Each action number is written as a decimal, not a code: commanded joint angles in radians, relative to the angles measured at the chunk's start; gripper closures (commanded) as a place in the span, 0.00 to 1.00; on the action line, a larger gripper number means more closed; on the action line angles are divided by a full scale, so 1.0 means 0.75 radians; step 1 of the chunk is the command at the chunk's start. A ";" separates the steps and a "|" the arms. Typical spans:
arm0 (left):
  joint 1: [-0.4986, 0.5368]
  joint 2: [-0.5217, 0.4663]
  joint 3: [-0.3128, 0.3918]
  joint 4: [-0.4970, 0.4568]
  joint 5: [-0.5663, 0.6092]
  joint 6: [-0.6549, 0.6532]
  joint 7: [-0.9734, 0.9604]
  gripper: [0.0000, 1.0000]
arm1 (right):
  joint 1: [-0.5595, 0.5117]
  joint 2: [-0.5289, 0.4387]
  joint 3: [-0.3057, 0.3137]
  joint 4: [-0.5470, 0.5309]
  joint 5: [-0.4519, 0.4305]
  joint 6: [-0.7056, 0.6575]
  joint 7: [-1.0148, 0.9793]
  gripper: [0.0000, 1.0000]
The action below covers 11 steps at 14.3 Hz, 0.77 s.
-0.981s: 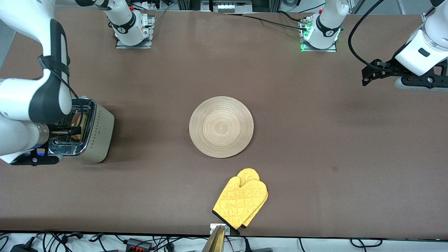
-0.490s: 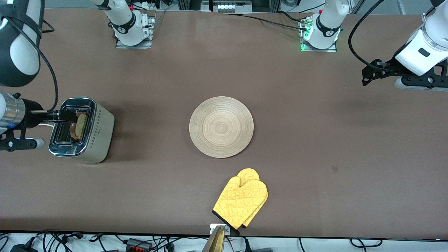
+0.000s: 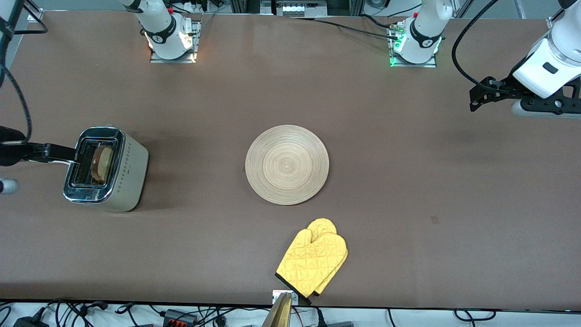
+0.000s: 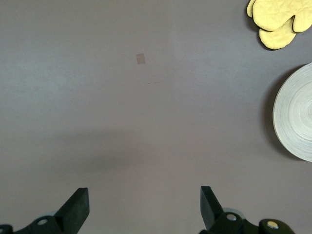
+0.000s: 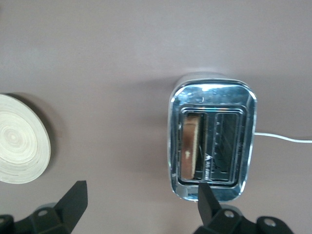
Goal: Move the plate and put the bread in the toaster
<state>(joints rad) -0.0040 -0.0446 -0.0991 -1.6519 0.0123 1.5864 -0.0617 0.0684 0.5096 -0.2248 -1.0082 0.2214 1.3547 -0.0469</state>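
Note:
The toaster (image 3: 119,181) stands toward the right arm's end of the table, and in the right wrist view I look down on its chrome top (image 5: 212,92). The bread (image 3: 102,164) stands upright in the slot on the plate's side, its crust (image 5: 190,146) showing. The bamboo plate (image 3: 287,164) lies bare at mid-table. My right gripper (image 5: 141,195) is open and holds nothing. It hangs high by the toaster's outer edge, one finger (image 3: 54,152) showing. My left gripper (image 3: 473,100) waits, open and with nothing in it, over bare table at the left arm's end (image 4: 144,200).
A yellow oven mitt (image 3: 312,256) lies nearer the front camera than the plate, close to the table's front edge. A white cord (image 5: 282,137) runs from the toaster toward the table's end. Cables lie past the front edge.
The right arm has pulled up and away from over the toaster toward the table's end, uncovering the bread in its slot. The left arm has not moved.

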 commanded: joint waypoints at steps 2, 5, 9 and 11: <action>0.009 0.002 -0.001 0.028 -0.018 -0.029 0.005 0.00 | -0.036 -0.064 0.017 -0.006 0.018 -0.068 0.007 0.00; 0.009 0.002 -0.001 0.028 -0.018 -0.029 0.005 0.00 | -0.071 -0.347 0.072 -0.425 -0.072 0.123 0.014 0.00; 0.009 0.000 -0.001 0.028 -0.018 -0.029 0.005 0.00 | -0.214 -0.579 0.371 -0.719 -0.350 0.267 0.014 0.00; 0.009 0.002 -0.001 0.028 -0.018 -0.029 0.005 0.00 | -0.212 -0.585 0.379 -0.756 -0.385 0.343 0.013 0.00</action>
<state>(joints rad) -0.0023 -0.0447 -0.0987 -1.6517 0.0123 1.5863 -0.0617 -0.0690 0.1246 0.0274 -1.4736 -0.0326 1.5373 -0.0391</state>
